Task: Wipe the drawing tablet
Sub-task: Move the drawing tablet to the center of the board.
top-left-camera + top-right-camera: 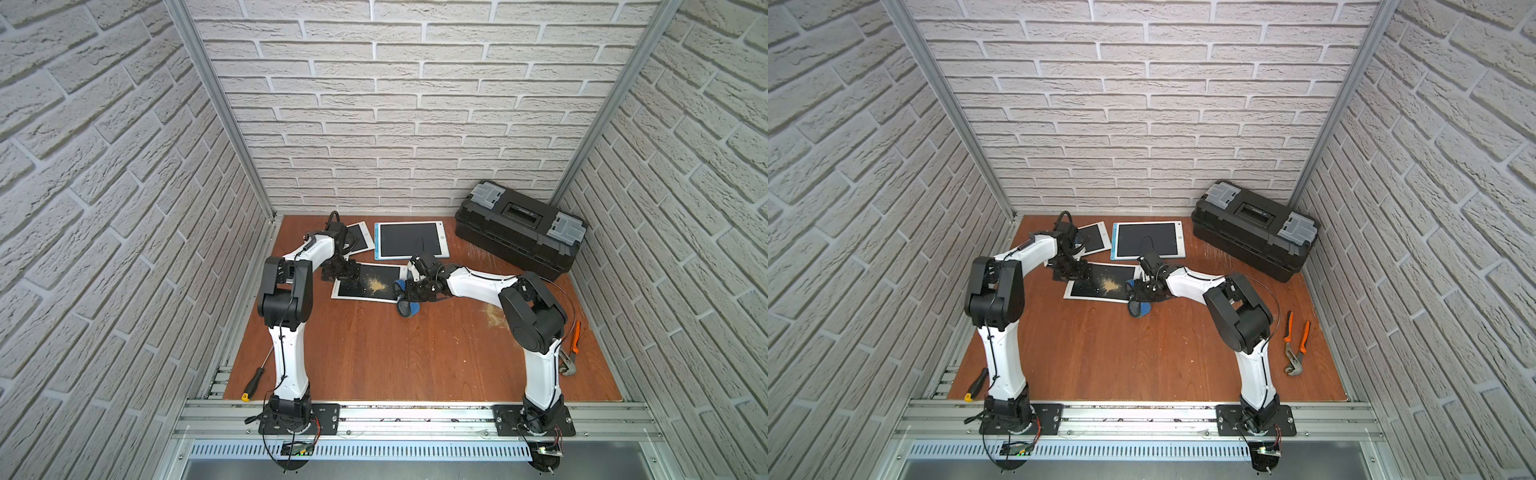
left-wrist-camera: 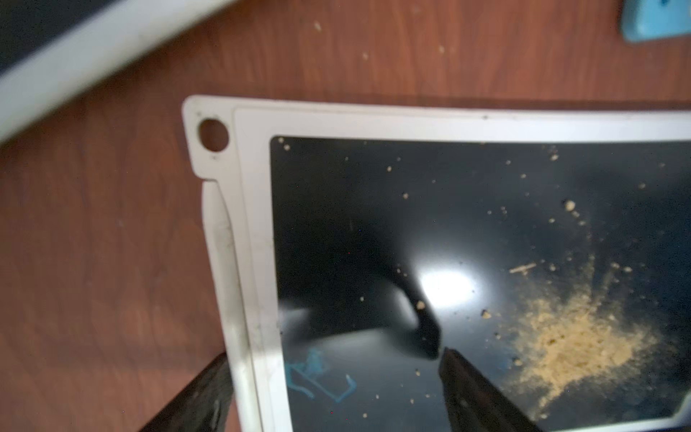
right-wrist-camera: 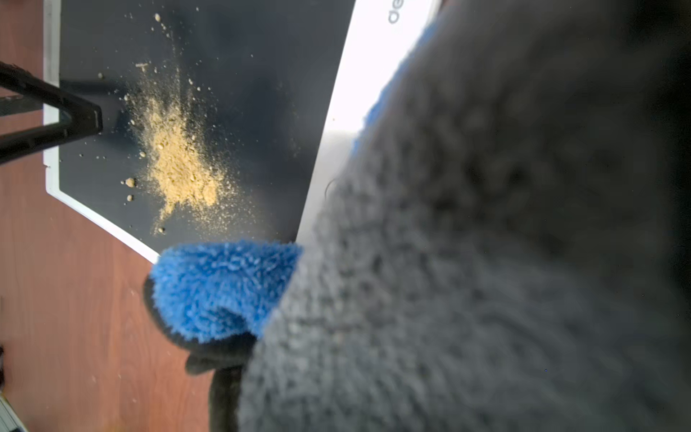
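Note:
The drawing tablet (image 1: 370,296) (image 1: 1096,293) lies flat mid-table, a white frame round a black screen (image 2: 374,224) (image 3: 243,93). A pile of tan powder (image 1: 377,284) (image 2: 576,336) (image 3: 179,168) sits on the screen. My left gripper (image 1: 340,274) (image 1: 1071,272) (image 2: 336,355) is open astride the tablet's left edge, one finger on the screen and one on the table. My right gripper (image 1: 409,291) is shut on a blue and grey cloth (image 1: 407,308) (image 1: 1139,308) (image 3: 448,262) at the tablet's right edge. The cloth hides its fingers.
Two more tablets (image 1: 409,240) (image 1: 360,237) lie behind, near the back wall. A black toolbox (image 1: 519,230) stands at the back right. Orange-handled pliers (image 1: 1296,340) lie at the right edge, and a screwdriver (image 1: 255,380) at the front left.

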You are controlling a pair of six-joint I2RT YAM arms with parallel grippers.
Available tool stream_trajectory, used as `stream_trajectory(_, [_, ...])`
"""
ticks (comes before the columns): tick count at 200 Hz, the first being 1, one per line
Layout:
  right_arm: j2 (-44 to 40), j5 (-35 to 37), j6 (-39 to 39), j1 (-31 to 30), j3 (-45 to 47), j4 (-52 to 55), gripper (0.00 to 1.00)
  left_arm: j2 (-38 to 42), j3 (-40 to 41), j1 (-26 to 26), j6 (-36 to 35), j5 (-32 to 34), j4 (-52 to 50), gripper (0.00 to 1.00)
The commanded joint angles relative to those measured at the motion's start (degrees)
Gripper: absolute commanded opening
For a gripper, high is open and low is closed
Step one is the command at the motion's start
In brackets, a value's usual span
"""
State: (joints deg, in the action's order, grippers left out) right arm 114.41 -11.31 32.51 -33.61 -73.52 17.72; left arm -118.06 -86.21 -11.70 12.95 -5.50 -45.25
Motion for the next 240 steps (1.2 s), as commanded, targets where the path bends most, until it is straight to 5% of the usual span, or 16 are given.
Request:
stream_trajectory(1, [-2.1, -0.9, -0.9, -0.3, 7.1, 5.7, 0.03, 2.5, 7.5, -4.0, 4.7, -3.5, 1.5, 0.87])
stream_trajectory(79, [-26.0, 2.7, -3.8, -0.2, 24.0, 12.3, 0.03, 19.6, 29.5, -22.8, 18.7, -3.9, 22.4, 0.89])
stream_trajectory(115, [-34.6, 8.5, -5.6, 0.9, 25.4, 19.0, 0.03, 28.4, 38.1, -26.0, 23.9, -6.5, 29.5, 0.9])
stream_trajectory(174, [-42.2, 16.4, -9.7, 3.7, 23.5, 26.5, 0.03, 40.7, 46.0, -28.0, 23.9, -1.0, 28.4, 0.91])
stream_trajectory(207, [-45.7, 16.8, -10.7, 3.5, 20.3, 28.8, 0.03, 38.9, 43.4, -28.3, 21.4, 6.2, 23.5, 0.9])
stream_trajectory(240, [-49.3, 19.4, -8.4, 3.5, 18.5, 32.0, 0.03, 31.3, 39.3, -27.9, 21.2, 4.8, 27.1, 0.89])
